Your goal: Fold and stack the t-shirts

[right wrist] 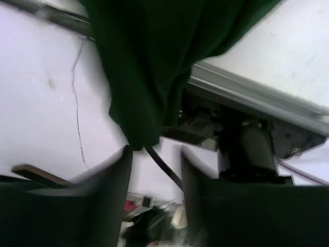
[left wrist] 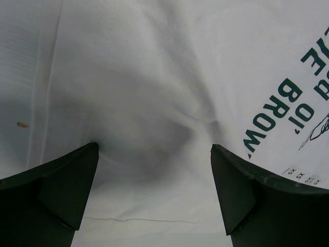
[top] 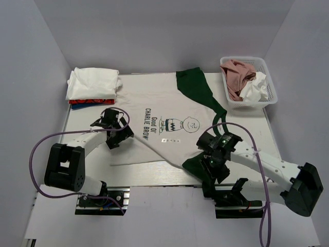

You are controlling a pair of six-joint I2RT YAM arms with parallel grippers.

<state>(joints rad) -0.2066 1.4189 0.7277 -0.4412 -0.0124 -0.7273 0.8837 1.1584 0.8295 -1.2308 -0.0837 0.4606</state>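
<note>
The off-white "Good Ol' Charlie Brown" tee [top: 154, 110] lies spread flat on the table. My left gripper [top: 114, 129] hovers over its left part with the jaws wide open. In the left wrist view [left wrist: 154, 164] only the pale cloth [left wrist: 154, 77] and part of the print lie between the fingers. The printed tee's dark green sleeves and collar run from the back, along its right side, to the front edge. My right gripper [top: 212, 167] is at that front edge. In the right wrist view [right wrist: 154, 154] it is open, and the green sleeve [right wrist: 149, 67] hangs just beyond the fingertips, unclamped.
A folded stack sits at the back left: a white tee [top: 92, 83] on top of red and blue ones [top: 87, 101]. The white lattice basket [top: 271, 92] at the back right holds a dusty pink tee [top: 237, 74] and a white tee [top: 255, 88]. The right arm's base and cables lie below the front edge [right wrist: 247, 144].
</note>
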